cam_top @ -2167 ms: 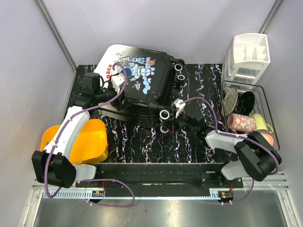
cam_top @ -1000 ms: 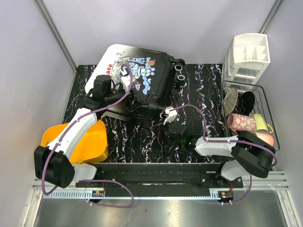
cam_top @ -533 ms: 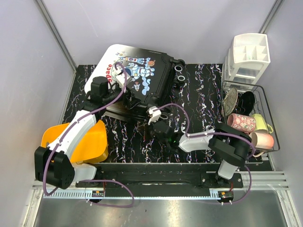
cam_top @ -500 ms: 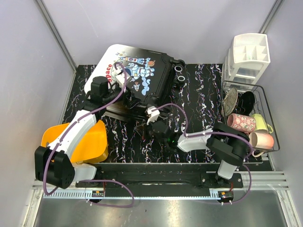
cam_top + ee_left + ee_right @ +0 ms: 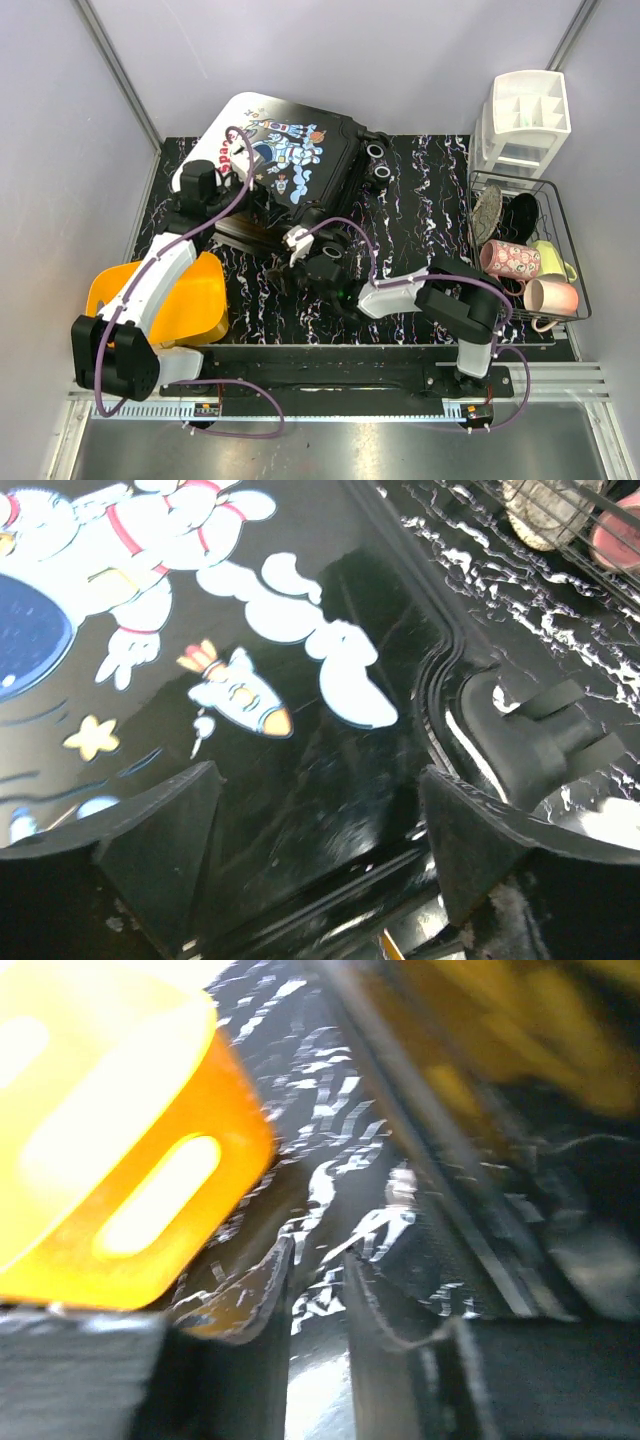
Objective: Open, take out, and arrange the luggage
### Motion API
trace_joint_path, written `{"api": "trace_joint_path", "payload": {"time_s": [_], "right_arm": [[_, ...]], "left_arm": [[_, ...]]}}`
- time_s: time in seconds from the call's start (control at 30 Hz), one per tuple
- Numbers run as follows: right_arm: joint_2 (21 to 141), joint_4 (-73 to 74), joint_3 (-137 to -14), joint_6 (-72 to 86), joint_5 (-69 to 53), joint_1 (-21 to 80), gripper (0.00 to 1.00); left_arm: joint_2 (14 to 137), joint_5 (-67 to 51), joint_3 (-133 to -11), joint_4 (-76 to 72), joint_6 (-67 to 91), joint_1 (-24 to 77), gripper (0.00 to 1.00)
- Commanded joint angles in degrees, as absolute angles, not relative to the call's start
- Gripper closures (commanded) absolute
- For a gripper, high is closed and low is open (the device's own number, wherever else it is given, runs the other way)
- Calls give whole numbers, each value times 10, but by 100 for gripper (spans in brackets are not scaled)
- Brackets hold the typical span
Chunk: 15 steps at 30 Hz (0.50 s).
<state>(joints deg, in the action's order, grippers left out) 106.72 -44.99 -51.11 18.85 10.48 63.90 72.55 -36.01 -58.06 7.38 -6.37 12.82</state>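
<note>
Left gripper [image 5: 318, 775] is poised over the luggage [image 5: 310, 165] lid — fingers wide; right gripper [image 5: 315, 1260] narrowly parted, empty, at its near edge.

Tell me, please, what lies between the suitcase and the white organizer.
Only bare marbled mat lies between the suitcase and the organizer, as the top view shows.

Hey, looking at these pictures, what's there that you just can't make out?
Inside of the luggage: top view, the lid covers it.
Yellow shape, upper right: right wrist view, motion blur.
Whether the right gripper pinches anything: right wrist view blurred; top view, the right arm hides it.
Whether the open left gripper touches the lid: top view, the left arm covers it.
</note>
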Motion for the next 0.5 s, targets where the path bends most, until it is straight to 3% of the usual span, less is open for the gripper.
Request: {"api": "trace_joint_path", "payload": {"time_s": [0.0, 0.03, 0.07, 0.17, 0.3, 0.47], "right_arm": [[970, -493, -512, 128, -33, 665, 60], [950, -450, -509, 109, -52, 664, 52], [914, -420, -510, 101, -64, 664, 42], [845, -298, -520, 70, -91, 660, 25], [783, -168, -547, 26, -98, 642, 15], [754, -12, -598, 24, -140, 514, 11]], "left_arm": [[724, -350, -625, 251, -68, 90, 8], [721, -348, -640, 289, -89, 84, 1], [718, -349, -651, 304, -94, 75, 1], [714, -372, -681, 335, -92, 19, 1], [738, -398, -730, 376, -99, -88, 1], [791, -407, -788, 424, -116, -157, 1]]}}
